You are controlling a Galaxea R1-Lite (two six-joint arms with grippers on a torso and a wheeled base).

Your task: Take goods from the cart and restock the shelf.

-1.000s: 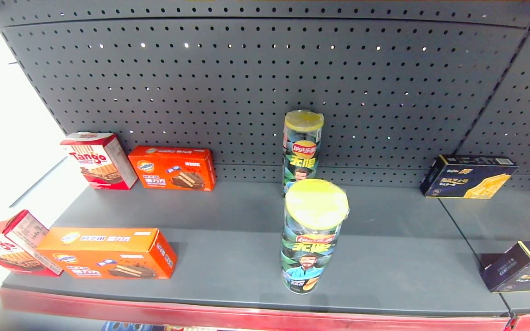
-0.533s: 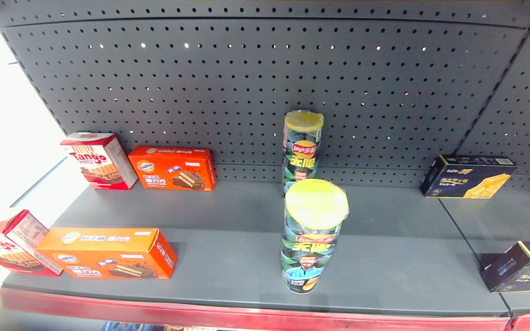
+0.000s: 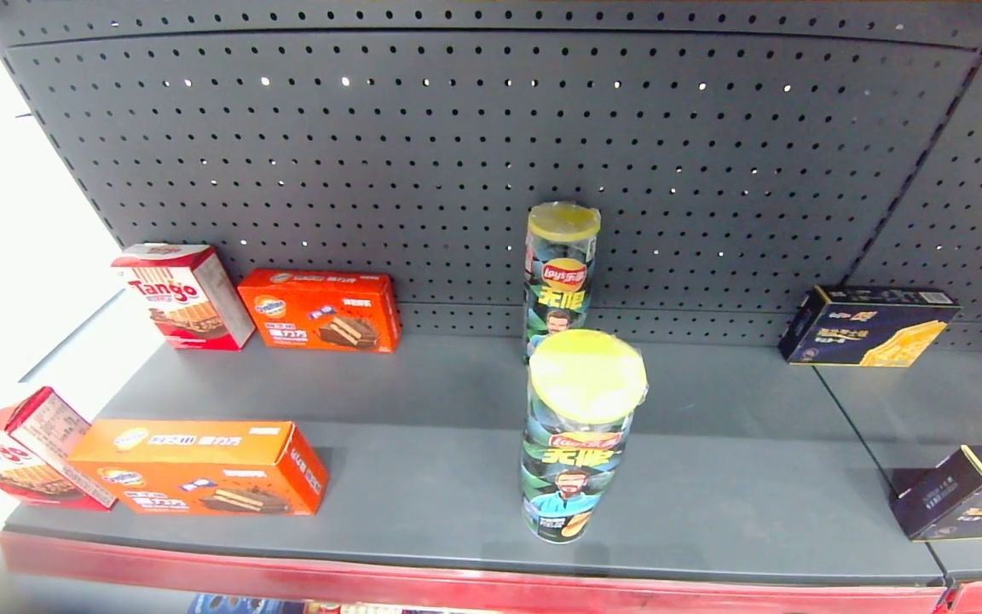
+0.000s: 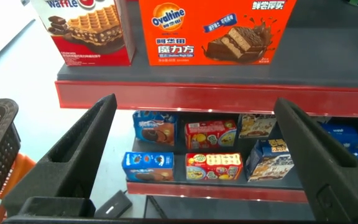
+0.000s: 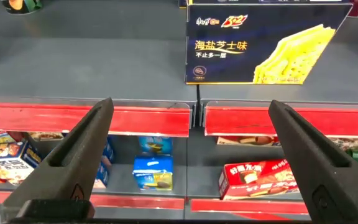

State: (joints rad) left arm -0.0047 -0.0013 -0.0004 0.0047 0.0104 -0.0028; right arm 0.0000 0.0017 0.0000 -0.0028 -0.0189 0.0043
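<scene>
left end effector [image 4: 196,102]: fingers spread wide, nothing between them, facing the red front edge of the shelf [image 3: 423,477].
orange wafer box [image 4: 213,31]: on the shelf at its front edge, beyond the left end effector and apart from it.
right end effector [image 5: 191,104]: spread wide, empty, facing the same edge.
dark blue cracker box [image 5: 263,43]: on the shelf near its front, beyond the right end effector, untouched.
front chip can [image 3: 580,435]: upright mid-shelf.
rear chip can [image 3: 561,269]: upright just behind it.
</scene>
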